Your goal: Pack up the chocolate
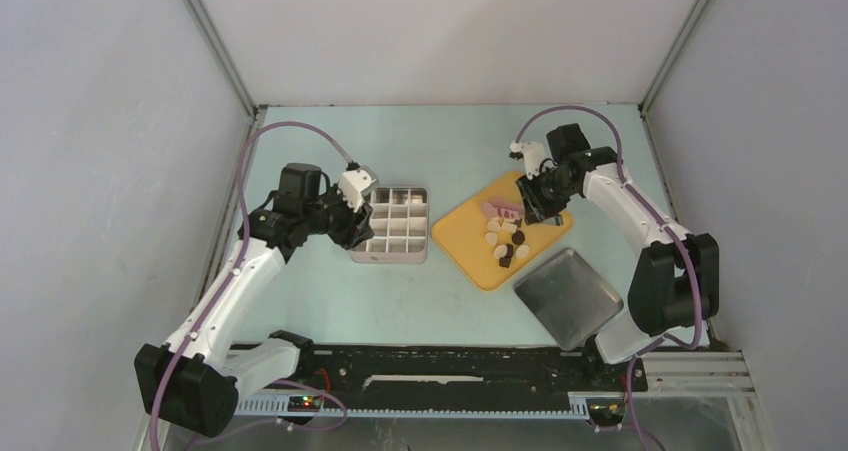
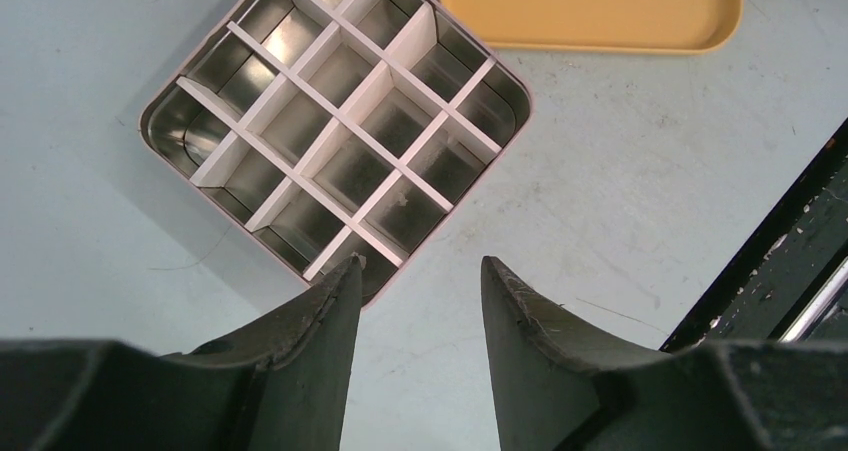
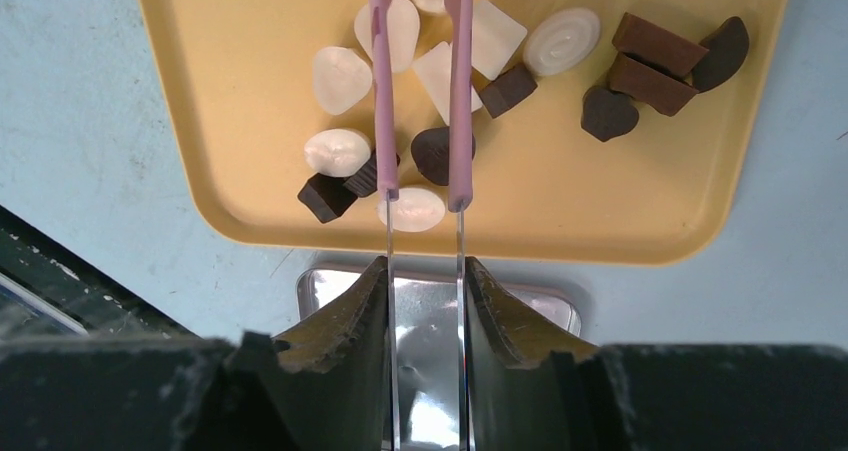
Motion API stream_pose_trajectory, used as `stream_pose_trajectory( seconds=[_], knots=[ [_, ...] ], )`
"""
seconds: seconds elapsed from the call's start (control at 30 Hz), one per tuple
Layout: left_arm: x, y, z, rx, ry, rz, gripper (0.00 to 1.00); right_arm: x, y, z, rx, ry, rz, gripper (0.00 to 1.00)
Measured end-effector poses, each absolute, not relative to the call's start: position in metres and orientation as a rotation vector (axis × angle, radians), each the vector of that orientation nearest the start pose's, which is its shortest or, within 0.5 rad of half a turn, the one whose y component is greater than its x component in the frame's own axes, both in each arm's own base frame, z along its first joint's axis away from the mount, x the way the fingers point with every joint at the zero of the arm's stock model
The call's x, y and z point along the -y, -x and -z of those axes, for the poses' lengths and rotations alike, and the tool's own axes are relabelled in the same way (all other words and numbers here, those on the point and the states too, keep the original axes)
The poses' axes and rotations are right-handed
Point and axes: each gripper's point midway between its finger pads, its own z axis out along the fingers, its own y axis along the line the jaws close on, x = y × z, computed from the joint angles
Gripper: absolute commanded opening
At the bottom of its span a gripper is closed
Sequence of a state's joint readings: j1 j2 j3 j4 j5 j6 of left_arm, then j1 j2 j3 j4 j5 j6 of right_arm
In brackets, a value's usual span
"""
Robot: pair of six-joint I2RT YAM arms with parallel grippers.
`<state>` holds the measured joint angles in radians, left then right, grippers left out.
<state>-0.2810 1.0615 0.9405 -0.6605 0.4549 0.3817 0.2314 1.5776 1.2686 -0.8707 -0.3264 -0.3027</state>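
- Reaching over the flat yellow plastic tray (image 3: 200,91), the right gripper (image 3: 425,268) is clenched on the slim pink-sleeved metal tongs (image 3: 459,91); both thin steel blades pass between its fingers and are pressed by them
- The tongs' far ends run off the top edge of the right wrist view, so I cannot tell whether a piece is caught there
- The small cream-white and dark brown chocolate pieces (image 3: 340,153) lie loose and bunched on the tray; a white one and a dark heart-shaped one sit right under the tongs' arms
- The square silver tin with white card dividers (image 2: 337,118) stands on the table left of the tray, apart from it; every cell that shows is bare
- The left gripper (image 2: 420,306) hangs above the tin's near corner, jaws released, nothing between them
- The flat square silver metal lid (image 1: 568,296) lies just beside the tray, on the side nearer the arm bases
- Judged step: picking up a piece with the tongs; packing looks barely begun, none in the tin
- Next move calls for singling out one piece at the edge of the bunch, pinching it gently so it does not slip or crack, then lifting clear and carrying it across to one cell
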Motion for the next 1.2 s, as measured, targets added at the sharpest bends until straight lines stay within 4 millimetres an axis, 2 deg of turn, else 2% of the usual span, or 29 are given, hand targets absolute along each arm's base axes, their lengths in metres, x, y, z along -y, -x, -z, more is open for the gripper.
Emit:
stream_pose_trajectory(
  seconds=[0.23,0.63,0.77,0.9,1.07,1.2],
  knots=[
    [0.139,-0.255,-0.18,-2.092,-0.952,0.48,0.52,-0.116,-0.313,-0.105,-2.633,0.811,-0.383,0.33],
    [0.139,-0.257,-0.181,-2.083,-0.95,0.478,0.52,-0.116,-0.311,-0.101,-2.647,0.865,-0.27,0.35],
    [0.139,-0.257,-0.182,-2.079,-0.947,0.475,0.52,-0.114,-0.307,-0.1,-2.662,0.879,-0.246,0.23],
    [0.138,-0.258,-0.184,-2.073,-0.945,0.472,0.52,-0.113,-0.305,-0.1,-2.669,0.889,-0.243,0.17],
    [0.137,-0.258,-0.183,-2.075,-0.941,0.47,0.52,-0.116,-0.305,-0.107,-2.654,0.92,-0.258,0.16],
    [0.13,-0.255,-0.182,-2.101,-0.924,0.451,0.53,-0.134,-0.303,-0.125,-2.573,0.997,-0.294,0.15]
  ],
)
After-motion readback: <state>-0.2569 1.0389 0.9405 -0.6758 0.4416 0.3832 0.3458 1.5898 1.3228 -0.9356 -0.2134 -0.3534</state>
